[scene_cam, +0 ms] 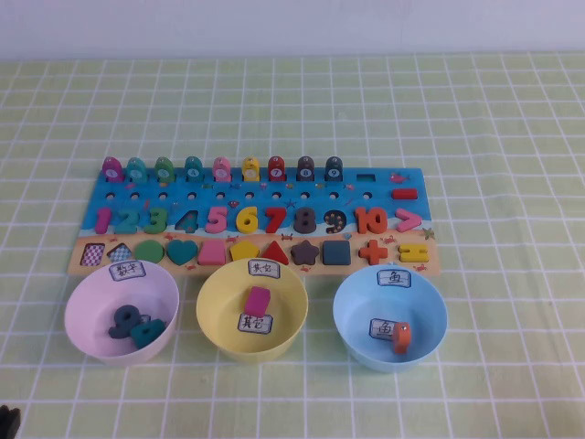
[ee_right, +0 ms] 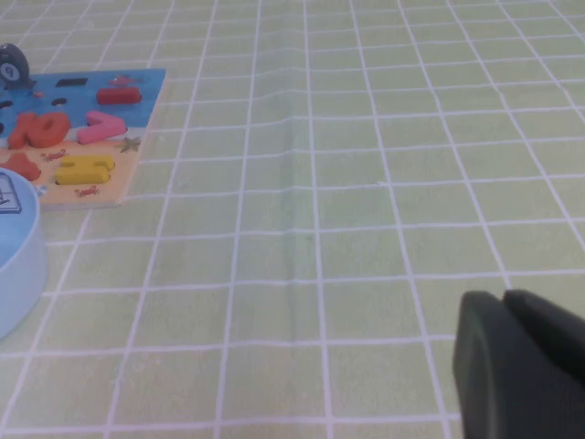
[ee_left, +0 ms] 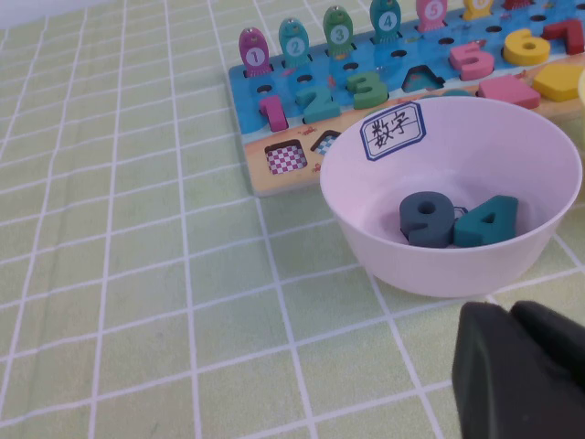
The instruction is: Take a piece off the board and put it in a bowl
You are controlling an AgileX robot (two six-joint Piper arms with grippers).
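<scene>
Awaiting pickup: yellow equals piece (scene_cam: 414, 253), board (scene_cam: 256, 197) at 4 o'clock; blue bowl (scene_cam: 219, 283) adjacent. Left gripper (ee_left: 512, 366), right gripper (ee_right: 516, 366) parked, seemingly closed, empty; approach the piece vertically.

The board (scene_cam: 251, 219) lies flat on the desk (scene_cam: 503, 137), with the yellow equals sign (scene_cam: 414, 253) seated at the right end of its tan strip. Just in front stand three bowls: a pink bowl (scene_cam: 91, 302) holding two dark numbers, the yellow bowl (scene_cam: 215, 306) holding a pink block (scene_cam: 258, 301), and a blue bowl (scene_cam: 366, 306) holding an orange piece (scene_cam: 400, 337). The left gripper (scene_cam: 7, 421) shows only as a dark tip at the lower left corner.
</scene>
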